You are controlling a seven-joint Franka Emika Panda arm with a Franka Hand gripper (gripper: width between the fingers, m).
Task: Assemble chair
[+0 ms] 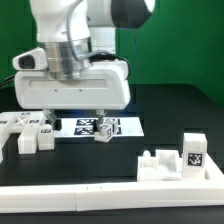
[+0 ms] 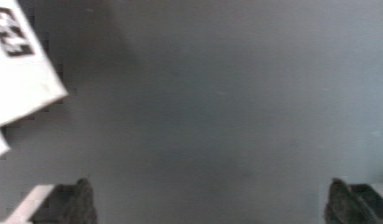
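Gripper (image 1: 73,117) spread fully, holding nothing, over bare black table (image 2: 206,110); chair pieces (image 1: 25,132) loose at the exterior view's left, small tagged block (image 1: 103,131) on the marker board (image 1: 128,127) near one finger, so a straight descent could knock it askew; no containers visible.

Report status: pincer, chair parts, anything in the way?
Pincer open, empty, over table. Loose chair parts at exterior view's left, chair blocks at its right. Nothing between the fingers.
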